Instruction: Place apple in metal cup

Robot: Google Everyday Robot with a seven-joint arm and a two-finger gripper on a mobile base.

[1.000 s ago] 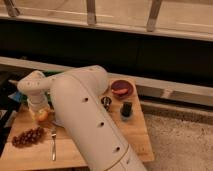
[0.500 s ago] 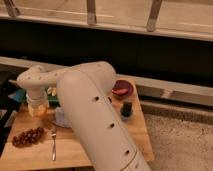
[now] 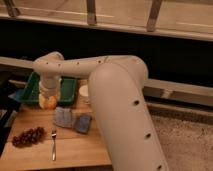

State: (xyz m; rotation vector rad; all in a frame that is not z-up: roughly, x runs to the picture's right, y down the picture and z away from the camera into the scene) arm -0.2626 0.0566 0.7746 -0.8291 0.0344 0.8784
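The apple (image 3: 48, 102) is yellow-orange and sits between the fingers of my gripper (image 3: 48, 99), at the back left of the wooden table (image 3: 75, 150). The gripper hangs from the white arm (image 3: 115, 100), points down and is shut on the apple, holding it just in front of the green tray (image 3: 67, 86). The metal cup is not in view; the thick white arm hides the right side of the table.
A bunch of dark grapes (image 3: 28, 136) lies front left and a fork (image 3: 53, 145) beside it. A pale grey crumpled object (image 3: 63, 117) and a blue one (image 3: 83, 123) lie mid-table. A white cup (image 3: 84, 91) stands beside the tray. A dark wall runs behind.
The gripper has moved up and to the right with the apple in it. The arm has swung across and now hides the red bowl and dark cups on the right.
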